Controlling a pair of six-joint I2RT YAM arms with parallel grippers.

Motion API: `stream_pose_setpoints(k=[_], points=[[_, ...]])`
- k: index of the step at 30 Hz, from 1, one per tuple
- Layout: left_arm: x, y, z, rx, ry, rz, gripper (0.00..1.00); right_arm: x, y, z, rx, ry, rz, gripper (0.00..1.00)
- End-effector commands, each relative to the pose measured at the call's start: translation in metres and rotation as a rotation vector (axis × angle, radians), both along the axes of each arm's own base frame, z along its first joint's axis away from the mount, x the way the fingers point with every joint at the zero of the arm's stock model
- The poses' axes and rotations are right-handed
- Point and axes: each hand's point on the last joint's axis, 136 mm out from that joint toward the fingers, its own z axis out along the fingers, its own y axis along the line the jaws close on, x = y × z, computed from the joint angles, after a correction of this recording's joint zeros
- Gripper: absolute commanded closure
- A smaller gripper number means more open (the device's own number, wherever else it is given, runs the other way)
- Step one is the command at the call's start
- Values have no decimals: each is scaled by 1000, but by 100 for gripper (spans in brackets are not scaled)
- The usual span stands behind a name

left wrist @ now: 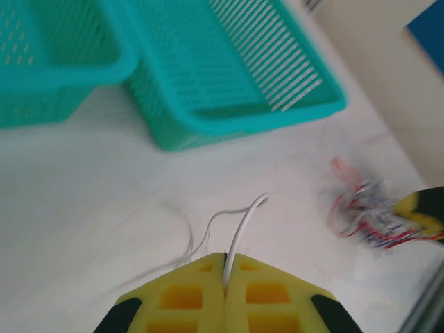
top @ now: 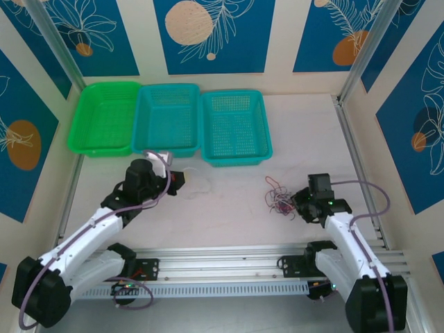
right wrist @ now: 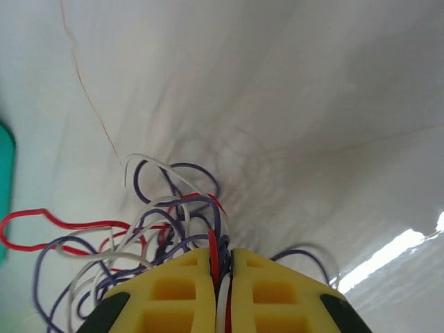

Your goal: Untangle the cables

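Note:
A tangle of red, white and dark purple cables (top: pixel 277 196) lies on the white table right of centre. My right gripper (top: pixel 297 201) is at its right side and is shut on a bunch of the cables (right wrist: pixel 159 222). In the right wrist view red, white and purple strands run between the yellow fingers (right wrist: pixel 187 284), whose tips meet at the right gripper (right wrist: pixel 222 253). My left gripper (top: pixel 180 179) is left of centre, shut on a single white cable (left wrist: pixel 243 225). That cable curls forward out of the left gripper (left wrist: pixel 225 258). The tangle (left wrist: pixel 361 211) lies apart from it, to the right.
Three baskets stand in a row at the back: a green basket (top: pixel 104 118), a teal basket (top: pixel 168 118) and another teal basket (top: pixel 234 128). The nearest teal basket (left wrist: pixel 229 76) is just ahead of the left gripper. A metal rail (top: pixel 229 267) runs along the near edge.

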Motion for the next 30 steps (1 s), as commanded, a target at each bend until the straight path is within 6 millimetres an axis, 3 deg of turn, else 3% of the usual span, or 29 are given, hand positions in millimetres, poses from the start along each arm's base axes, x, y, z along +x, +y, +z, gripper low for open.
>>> stream_pose_setpoints(k=[1,5,9,12,18,24,27,30], points=[[-4,-10,82,-80,-156,-75,100,10,3,2,-49,-8,-11,96],[14,0,141,-26,-211,7,100,18,12,5,-60,0,21,96],[49,17,180,114,-265,125,100,22,17,8,-70,-4,33,96],[91,36,203,152,-298,212,100,23,20,9,-64,-14,37,97],[182,106,244,178,-352,453,100,21,18,15,-85,-32,54,96],[251,193,252,222,-302,669,100,21,13,28,-102,-77,48,96],[271,237,239,278,-256,775,100,20,13,32,-102,-86,50,96],[283,278,203,317,-135,854,100,19,12,34,-107,-86,56,96]])
